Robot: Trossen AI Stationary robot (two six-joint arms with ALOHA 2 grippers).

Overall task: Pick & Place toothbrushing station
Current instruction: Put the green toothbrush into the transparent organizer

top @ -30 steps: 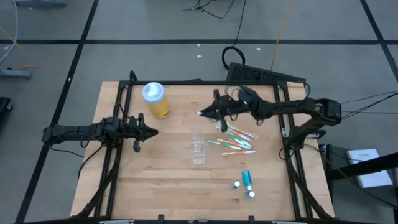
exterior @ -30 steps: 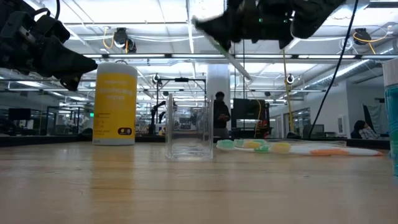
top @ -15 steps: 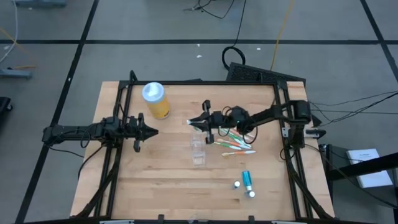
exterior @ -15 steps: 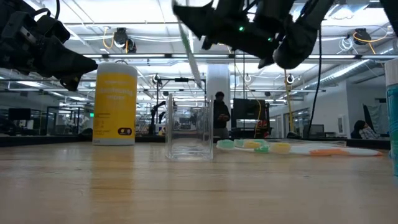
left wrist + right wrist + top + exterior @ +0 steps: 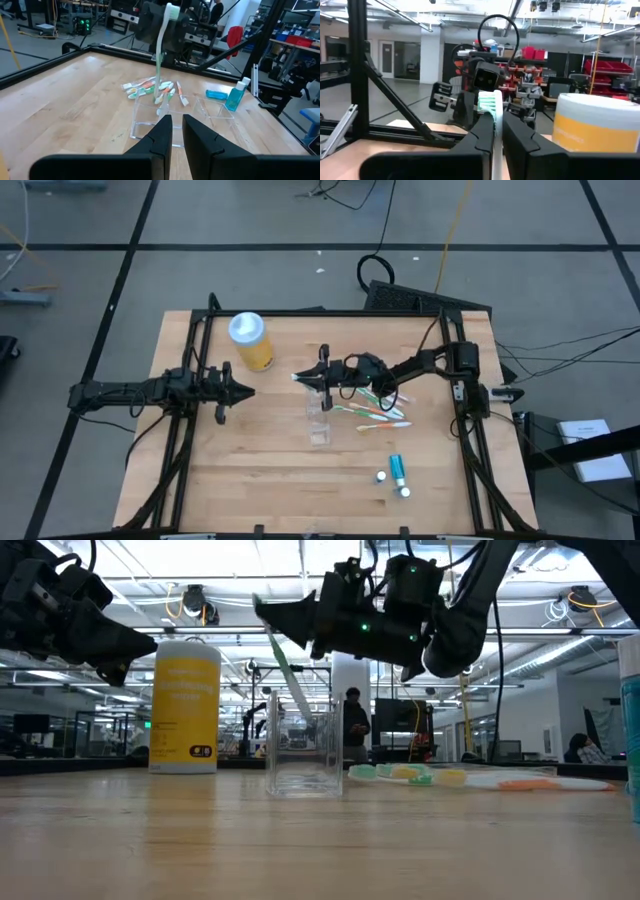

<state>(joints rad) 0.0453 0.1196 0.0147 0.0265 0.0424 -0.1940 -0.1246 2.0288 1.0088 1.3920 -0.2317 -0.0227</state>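
Note:
My right gripper is over the middle of the table, shut on a green and white toothbrush that hangs over a small clear cup. A second clear cup stands nearer the table's front edge. Several green, orange and white toothbrushes lie flat to the right of the cups. Teal white-capped bottles stand at the near right. My left gripper is shut and empty at the table's left, its fingers pointing toward the cups. My right gripper pinches the toothbrush just below its bristle head between its two fingers. The fingers lie level, pointing toward the table's left edge, across the brush. The brush hangs tilted below them, clear of the table, its handle end at the cup's rim.
A yellow bottle with a pale blue lid stands at the far left of the table. A black frame runs along the table's edges. There is bare wood at the near left.
My right gripper has gone toward the table's left edge and a little down with the toothbrush, from above the lying brushes to above the clear cup. The brush has stayed tilted, its handle end dropping to the cup's rim.

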